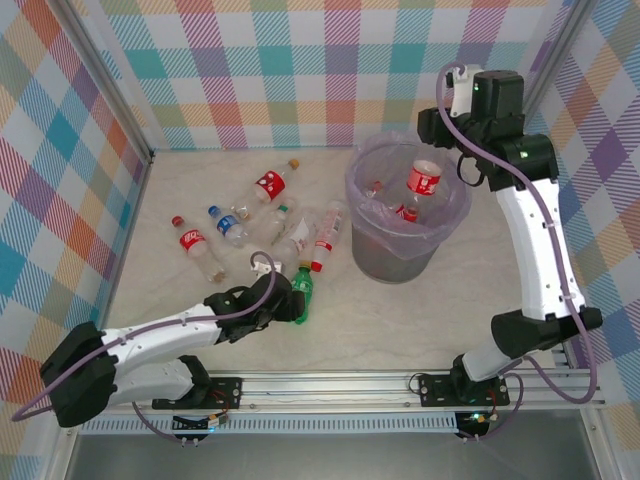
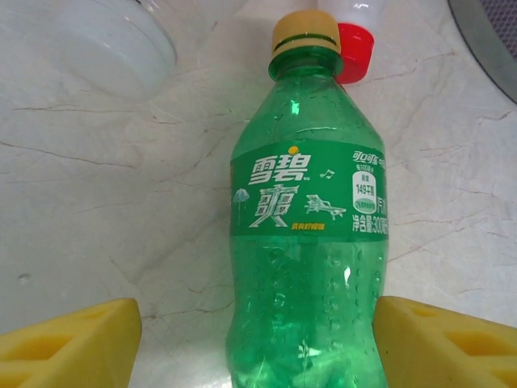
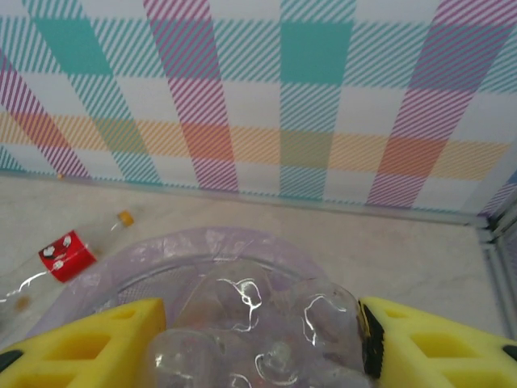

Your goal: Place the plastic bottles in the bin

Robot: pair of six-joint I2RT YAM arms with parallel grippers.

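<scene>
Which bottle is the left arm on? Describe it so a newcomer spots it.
From the grey bin, look left and nearer the arm bases, to the near edge of the scattered bottles. The one lying there, straddled by the left gripper, is the only green bottle; its neighbours are clear.

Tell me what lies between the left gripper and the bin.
The green bottle, right at the left gripper, then a red-capped clear bottle beside its cap, then bare table to the bin. The top view shows this.
</scene>
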